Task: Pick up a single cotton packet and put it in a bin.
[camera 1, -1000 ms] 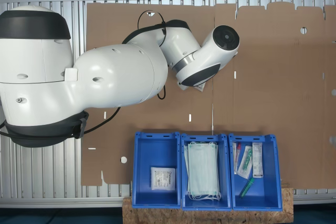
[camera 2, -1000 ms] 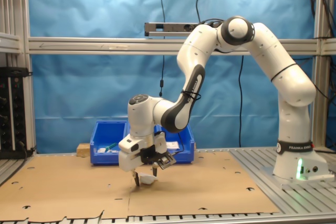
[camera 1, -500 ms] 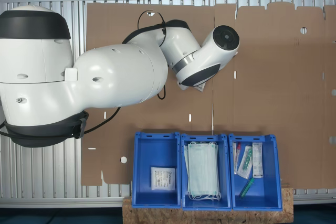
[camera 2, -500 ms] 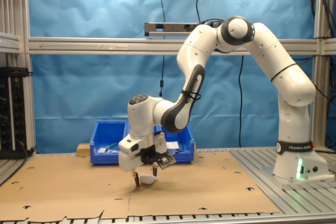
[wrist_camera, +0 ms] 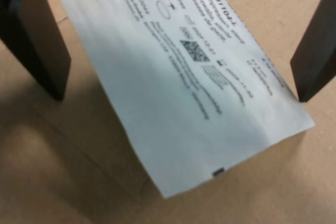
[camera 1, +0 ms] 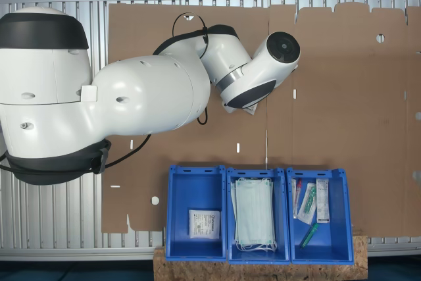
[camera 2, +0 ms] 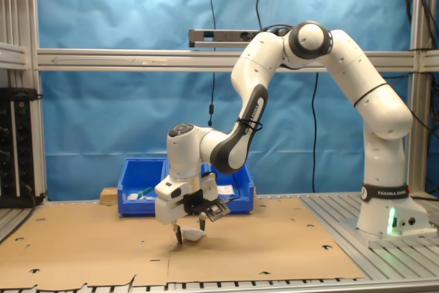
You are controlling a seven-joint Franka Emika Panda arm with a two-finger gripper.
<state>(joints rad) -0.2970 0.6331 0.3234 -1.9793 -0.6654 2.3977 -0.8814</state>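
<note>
Item, cotton packet (wrist_camera: 184, 82): lies mid-worktop on cardboard (camera 2: 274, 241) between your hand's (camera 2: 190, 232) spread, unclosed fingers (wrist_camera: 37, 35); risk: closing on a flat sheet may skid over it, leaving the bin (camera 1: 195, 212) unfed.

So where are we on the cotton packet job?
Done: gripper is down at the cardboard, jaws either side of the cotton packet. In hand: the grasp; whether the jaws are pinching it I cannot tell. Left: lift, carry to the bin with a white packet in it, release.
</note>
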